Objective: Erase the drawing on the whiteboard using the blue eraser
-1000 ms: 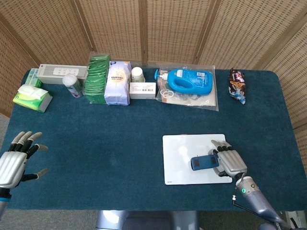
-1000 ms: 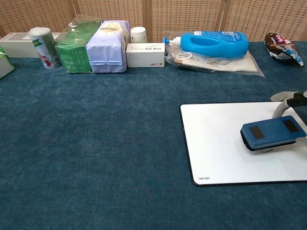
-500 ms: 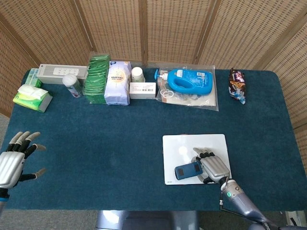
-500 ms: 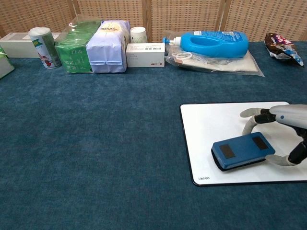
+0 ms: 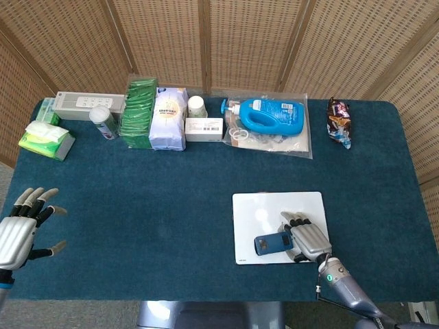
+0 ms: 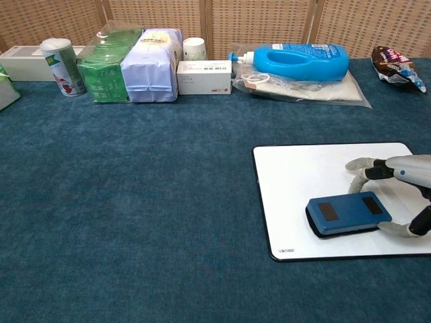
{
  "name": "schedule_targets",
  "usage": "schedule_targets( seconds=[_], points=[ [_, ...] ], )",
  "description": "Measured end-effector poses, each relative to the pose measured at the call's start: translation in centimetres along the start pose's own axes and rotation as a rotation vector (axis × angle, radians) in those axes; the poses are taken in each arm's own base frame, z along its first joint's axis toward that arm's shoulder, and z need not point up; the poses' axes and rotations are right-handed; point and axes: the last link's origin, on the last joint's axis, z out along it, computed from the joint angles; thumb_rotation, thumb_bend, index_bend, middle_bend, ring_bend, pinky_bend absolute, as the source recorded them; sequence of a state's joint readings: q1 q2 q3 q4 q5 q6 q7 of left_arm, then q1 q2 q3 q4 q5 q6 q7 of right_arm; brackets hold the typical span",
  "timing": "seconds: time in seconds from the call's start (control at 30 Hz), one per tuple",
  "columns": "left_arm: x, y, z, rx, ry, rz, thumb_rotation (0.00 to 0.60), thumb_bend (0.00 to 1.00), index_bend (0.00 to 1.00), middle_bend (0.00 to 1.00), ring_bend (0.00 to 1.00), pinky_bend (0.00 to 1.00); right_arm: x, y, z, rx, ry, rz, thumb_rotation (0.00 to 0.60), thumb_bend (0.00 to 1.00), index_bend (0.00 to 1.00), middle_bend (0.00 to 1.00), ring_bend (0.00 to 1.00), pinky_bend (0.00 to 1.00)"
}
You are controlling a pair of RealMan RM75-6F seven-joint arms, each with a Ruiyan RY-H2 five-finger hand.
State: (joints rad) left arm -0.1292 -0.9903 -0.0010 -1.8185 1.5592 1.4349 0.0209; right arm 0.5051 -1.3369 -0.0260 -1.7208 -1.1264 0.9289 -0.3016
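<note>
Nearest me, the right hand (image 5: 308, 239) grips the blue eraser (image 6: 347, 214), flat on the whiteboard (image 6: 303, 175) toward its front edge. The left hand (image 5: 22, 226) hovers spread and empty off the worktop's (image 5: 151, 199) corner. Beyond sits a detergent bottle (image 5: 272, 116).

The right hand (image 5: 310, 238) has carried the blue eraser (image 5: 273, 243) across the whiteboard (image 5: 267, 205): a second ago the eraser lay toward the board's right side, then it swept to the lower left, and it now sits slightly back to the right (near the board's front edge in the chest view). Its long side now lies closer to parallel with that edge.
</note>
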Motion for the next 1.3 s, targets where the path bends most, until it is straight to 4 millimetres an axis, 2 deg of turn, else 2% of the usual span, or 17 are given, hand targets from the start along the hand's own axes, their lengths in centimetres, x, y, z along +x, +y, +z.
schedule_targets(
  seconds=[0.43, 0.63, 0.83, 1.17, 1.3],
  points=[
    [0.1, 0.2, -0.1, -0.001, 0.003, 0.004, 0.6, 0.17, 0.35, 0.13, 0.08, 0.0, 1.4, 2.8, -0.3, -0.058, 0.058, -0.011, 0.6, 0.38, 0.61, 0.03, 0.0, 0.0],
    [0.0, 0.2, -0.1, -0.003, 0.001, 0.002, 0.6, 0.17, 0.35, 0.13, 0.08, 0.0, 3.5, 4.0, -0.4, -0.094, 0.112, -0.023, 0.6, 0.38, 0.61, 0.03, 0.0, 0.0],
    [-0.1, 0.2, -0.1, 0.0, -0.003, 0.002, 0.6, 0.17, 0.35, 0.13, 0.08, 0.0, 4.2, 2.6, 0.4, -0.052, 0.103, -0.02, 0.6, 0.38, 0.61, 0.03, 0.0, 0.0],
    [-0.2, -0.3, -0.2, 0.012, -0.006, 0.0, 0.6, 0.17, 0.35, 0.13, 0.08, 0.0, 3.2, -1.0, 3.0, 0.031, 0.051, 0.009, 0.6, 0.38, 0.61, 0.03, 0.0, 0.0],
    [-0.2, -0.5, -0.3, 0.018, -0.008, 0.0, 0.6, 0.17, 0.35, 0.13, 0.08, 0.0, 3.1, -1.5, 3.8, 0.038, 0.041, 0.002, 0.6, 0.38, 0.61, 0.03, 0.0, 0.0]
  ],
)
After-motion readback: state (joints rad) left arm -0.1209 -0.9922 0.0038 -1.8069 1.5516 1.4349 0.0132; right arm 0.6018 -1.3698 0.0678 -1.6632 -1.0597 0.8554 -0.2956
